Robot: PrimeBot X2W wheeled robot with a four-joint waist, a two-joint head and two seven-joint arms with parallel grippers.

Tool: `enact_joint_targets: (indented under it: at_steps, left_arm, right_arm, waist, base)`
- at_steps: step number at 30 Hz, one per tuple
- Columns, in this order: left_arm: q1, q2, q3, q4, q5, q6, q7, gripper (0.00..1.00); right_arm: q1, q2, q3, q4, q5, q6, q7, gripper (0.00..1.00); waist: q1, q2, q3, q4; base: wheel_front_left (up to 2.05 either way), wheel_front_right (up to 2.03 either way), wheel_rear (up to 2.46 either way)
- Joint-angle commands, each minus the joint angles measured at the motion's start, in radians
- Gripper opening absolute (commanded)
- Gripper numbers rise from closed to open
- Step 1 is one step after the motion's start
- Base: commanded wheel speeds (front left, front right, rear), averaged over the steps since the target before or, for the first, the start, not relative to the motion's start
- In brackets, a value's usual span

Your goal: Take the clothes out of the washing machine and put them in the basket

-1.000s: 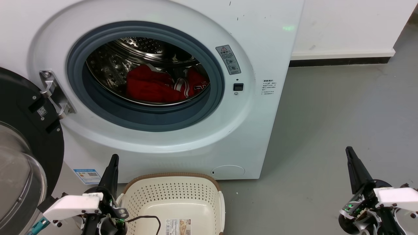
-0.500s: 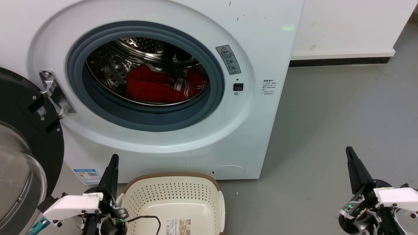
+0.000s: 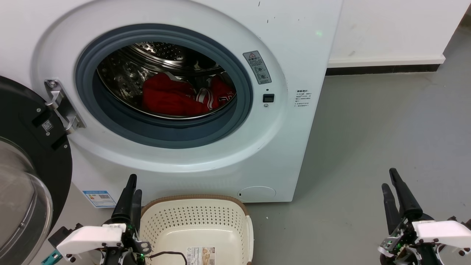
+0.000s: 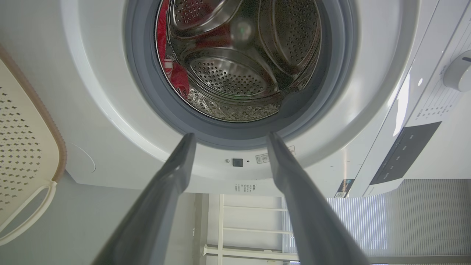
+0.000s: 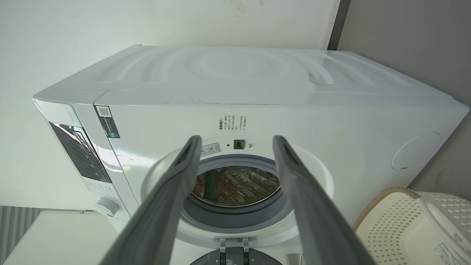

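Observation:
The white washing machine [image 3: 294, 55] stands with its round opening uncovered. Red clothes [image 3: 173, 97] with striped trim lie bunched in the bottom of the steel drum; a strip of them [image 4: 180, 77] shows at the drum's edge in the left wrist view. On the floor in front of the machine stands the cream basket [image 3: 191, 198], with nothing in it but a label on its bottom. My left gripper [image 3: 134, 184] is open, just left of the basket and below the opening. Far to the right, well above the floor, my right gripper [image 3: 389, 178] is open too. Both hold nothing.
The black-rimmed glass door [image 3: 22, 147] hangs swung out at the left, close to my left arm. Bare grey floor [image 3: 368, 129] stretches right of the machine to a white wall with dark skirting [image 3: 382, 69]. A thin black cable [image 3: 165, 254] droops over the basket's near corner.
Both grippers have opened: each showed a single dark finger shape before and now shows two spread fingers. Both wrists have shifted slightly. The clothes and basket have not moved.

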Motion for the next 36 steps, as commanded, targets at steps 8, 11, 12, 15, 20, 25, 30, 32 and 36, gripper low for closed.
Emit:
enact_joint_targets:
  at_steps: [8,11,12,15,20,25,30,32,36]
  left_arm:
    - [-0.020,0.003,-0.014,-0.064,0.150,-0.001,-0.044,1.00]
    - [-0.018,0.002,-0.020,-0.076,0.222,-0.001,-0.057,1.00]
    - [-0.018,0.002,-0.022,-0.079,0.244,-0.001,-0.061,1.00]
    - [-0.016,0.002,-0.024,-0.087,0.309,-0.001,-0.073,1.00]
    - [-0.013,0.002,-0.032,-0.099,0.409,-0.002,-0.093,1.00]
    - [-0.011,0.002,-0.036,-0.108,0.511,-0.002,-0.111,1.00]
    - [-0.011,0.002,-0.045,-0.113,0.618,-0.002,-0.129,1.00]
    - [-0.010,0.002,-0.049,-0.114,0.654,-0.002,-0.135,1.00]
    - [-0.009,0.002,-0.059,-0.115,0.729,-0.002,-0.149,1.00]
  right_arm:
    - [0.003,-0.001,0.032,-0.054,-0.152,0.000,-0.043,1.00]
    - [0.007,-0.001,0.042,-0.067,-0.226,0.000,-0.056,1.00]
    - [0.008,-0.001,0.045,-0.071,-0.249,0.000,-0.060,1.00]
    - [0.011,-0.001,0.053,-0.083,-0.334,0.000,-0.072,1.00]
    - [0.017,-0.001,0.060,-0.102,-0.450,0.000,-0.091,1.00]
    - [0.023,0.000,0.072,-0.118,-0.577,0.000,-0.110,1.00]
    - [0.029,0.000,0.083,-0.128,-0.698,0.000,-0.128,1.00]
    - [0.032,0.000,0.087,-0.131,-0.741,0.000,-0.134,1.00]
    - [0.036,0.000,0.092,-0.135,-0.816,0.000,-0.147,1.00]
  waist:
    - [0.0000,0.0000,-0.001,0.003]
    - [0.0000,0.0000,-0.001,0.004]
    - [0.0000,0.0000,-0.001,0.004]
    - [0.0000,0.0000,-0.002,0.005]
    - [0.0000,0.0000,-0.002,0.006]
    - [0.0000,0.0000,-0.002,0.007]
    - [0.0000,0.0000,-0.003,0.007]
    - [0.0000,0.0000,-0.003,0.007]
    - [0.0000,0.0000,-0.003,0.007]
  base:
    - [0.00,0.00,0.00]
    - [0.00,0.00,0.00]
    - [0.00,0.00,0.00]
    - [0.00,0.00,0.00]
    - [0.00,0.00,0.00]
    - [0.00,0.00,0.00]
    - [0.00,0.00,0.00]
    - [0.00,0.00,0.00]
    - [0.00,0.00,0.00]
